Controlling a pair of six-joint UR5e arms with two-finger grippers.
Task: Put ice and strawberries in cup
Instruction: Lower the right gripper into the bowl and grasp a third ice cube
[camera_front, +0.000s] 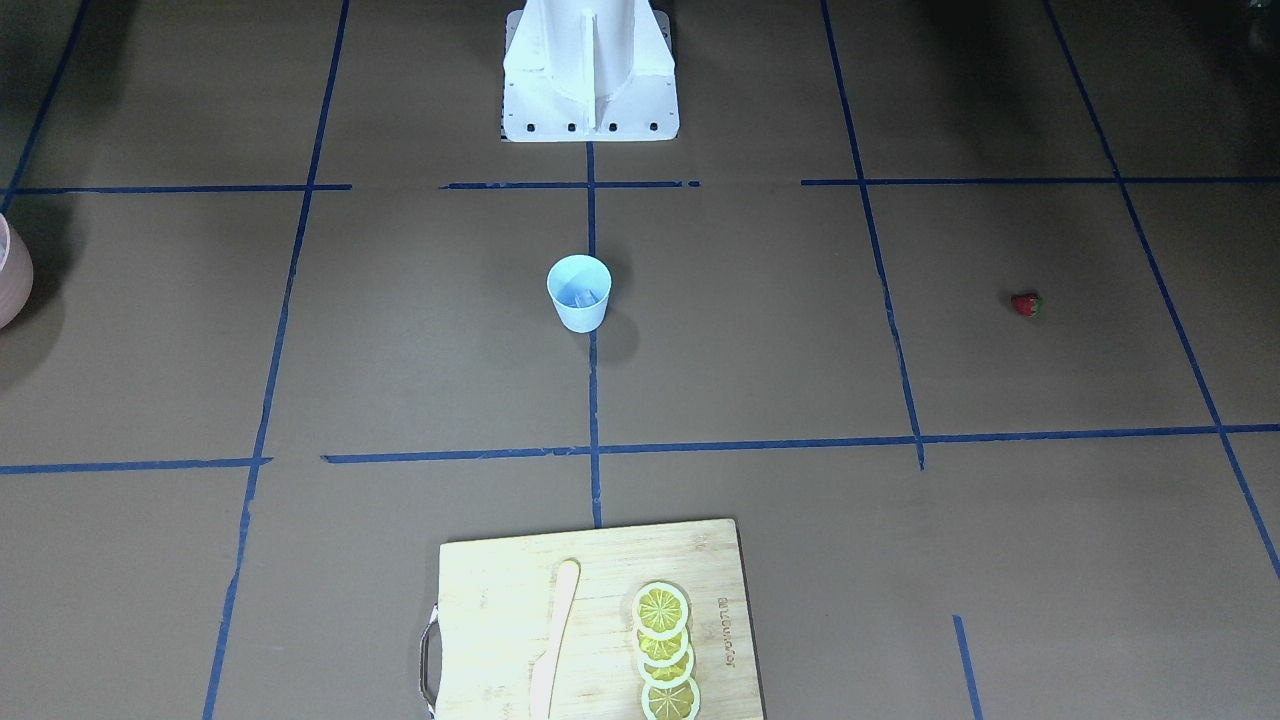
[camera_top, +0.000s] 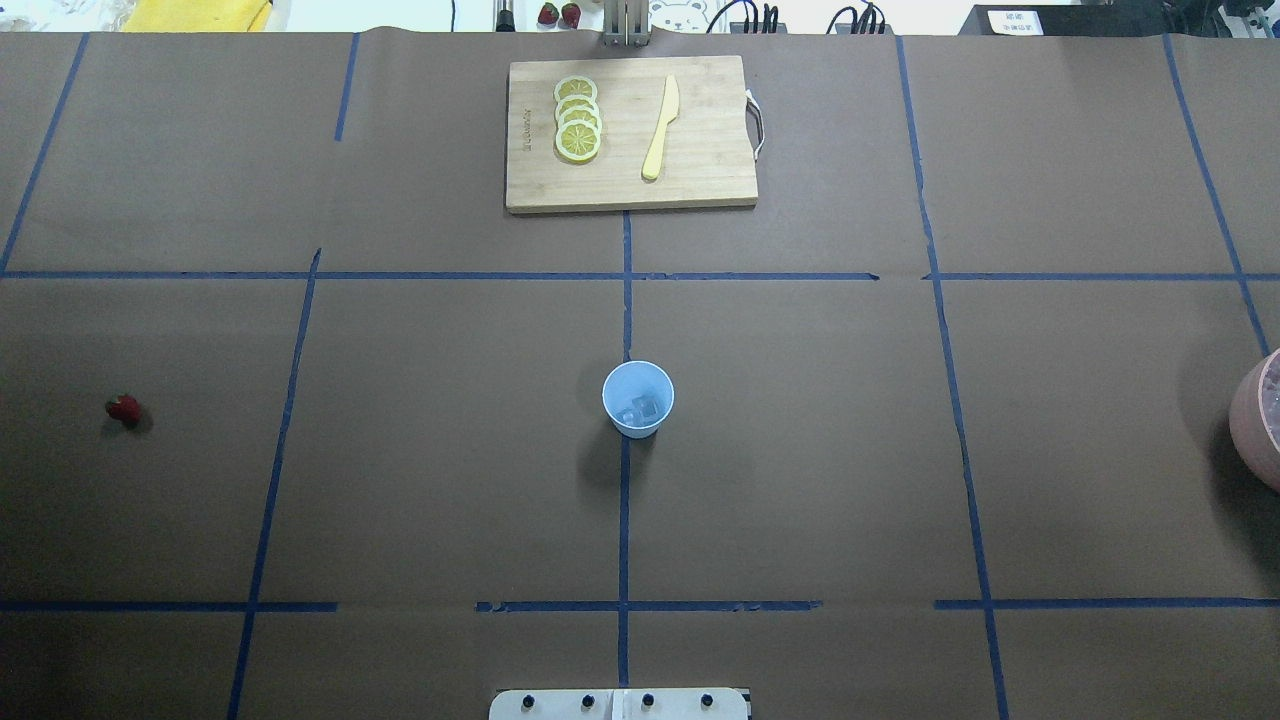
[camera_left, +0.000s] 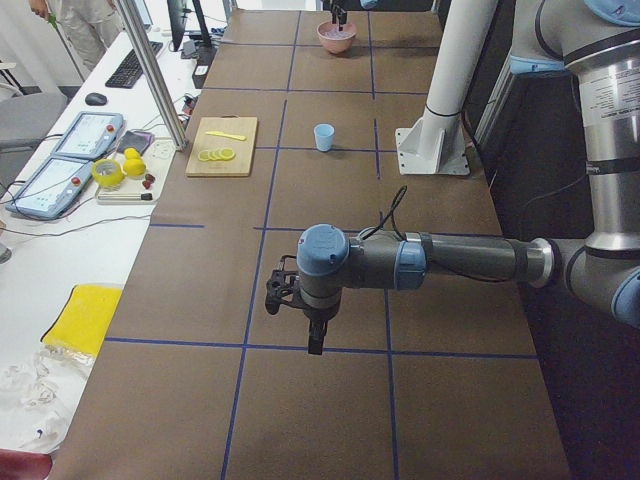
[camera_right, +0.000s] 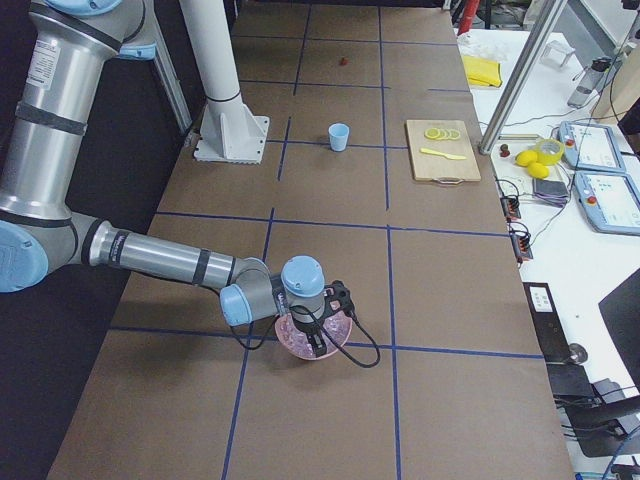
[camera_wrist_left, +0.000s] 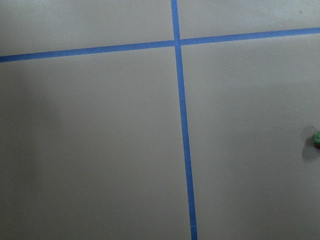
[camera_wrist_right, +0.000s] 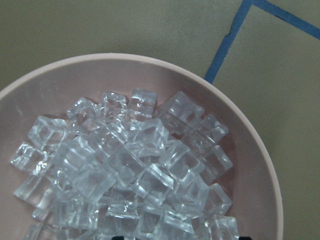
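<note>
The light-blue cup (camera_top: 638, 399) stands upright mid-table with clear ice (camera_top: 641, 409) at its bottom. More ice (camera_wrist_right: 125, 165) is heaped in the pink bowl (camera_wrist_right: 260, 165) at the table's right end. My right gripper (camera_right: 315, 338) hovers just over that heap; two dark fingertips (camera_wrist_right: 117, 237) show far apart at the wrist view's lower edge, so it is open and empty. The strawberry (camera_top: 123, 408) lies alone at the far left. My left gripper (camera_left: 305, 320) hangs above the table near it; I cannot tell whether it is open or shut. Only the berry's green cap (camera_wrist_left: 316, 139) shows in the left wrist view.
A wooden cutting board (camera_top: 700, 180) at the far edge carries lemon slices (camera_top: 577, 120) and a yellow knife (camera_top: 660, 128). Blue tape lines grid the brown table cover. The robot's white base (camera_front: 590, 75) stands on the near side of the cup. Operator desks with pendants flank the far side.
</note>
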